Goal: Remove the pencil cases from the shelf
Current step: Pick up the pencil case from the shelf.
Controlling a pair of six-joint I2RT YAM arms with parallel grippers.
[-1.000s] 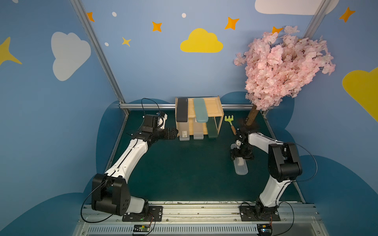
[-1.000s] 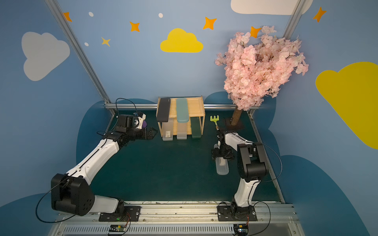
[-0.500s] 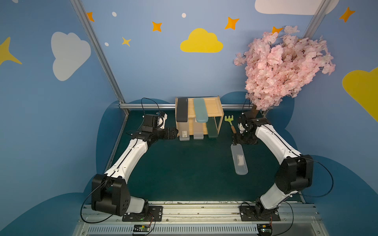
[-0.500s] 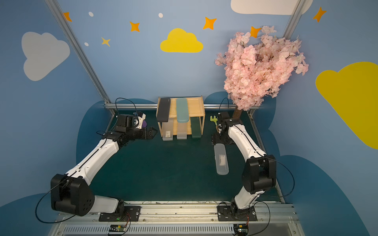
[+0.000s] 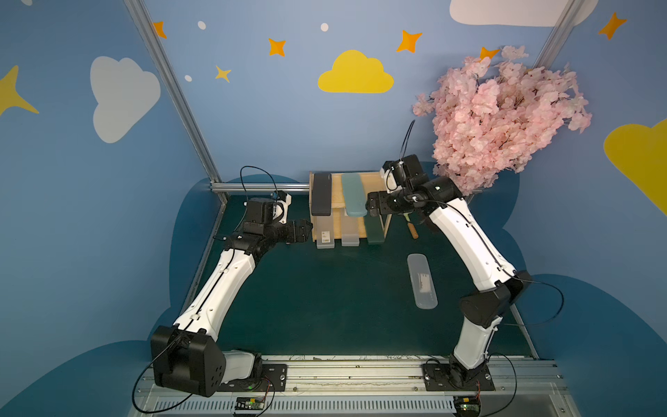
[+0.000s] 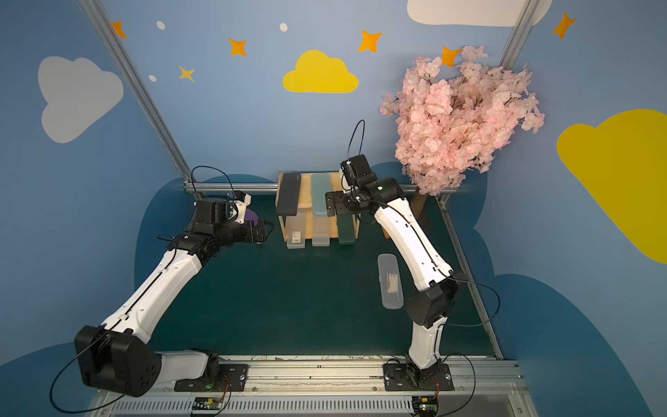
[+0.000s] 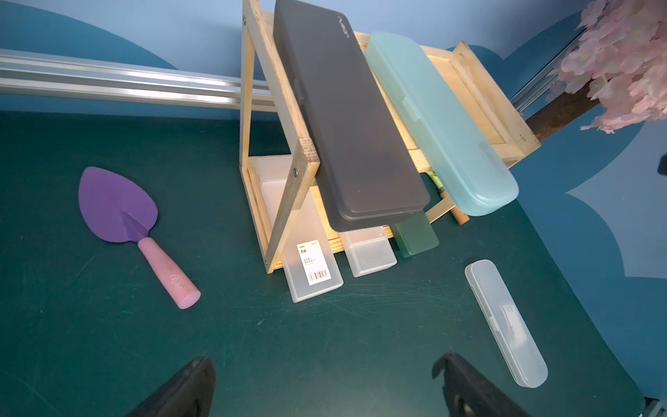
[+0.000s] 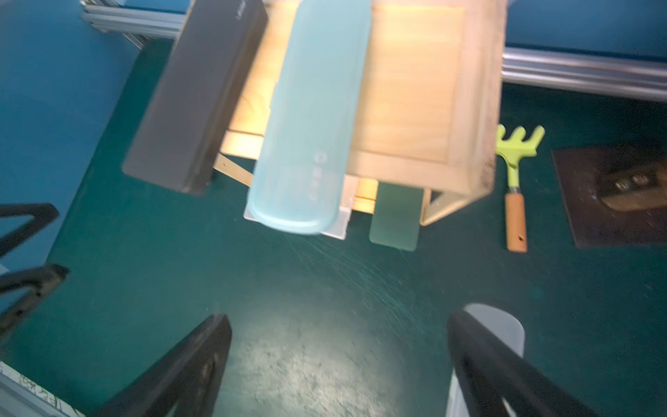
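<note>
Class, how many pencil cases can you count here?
6: black case, teal case on the shelf top; two frosted cases, green case below; clear case on the mat.

Both top views look from high at the front, down and back over the surface (image 5: pixel 325 296) to the shelf (image 5: pixel 336 195) and rear wall (image 5: pixel 288 126), from afar. The left wrist view faces the shelf (image 7: pixel 285 202) near, from its left front; the right wrist view looks steeply down on its top, nearer. All share the shelf
</note>
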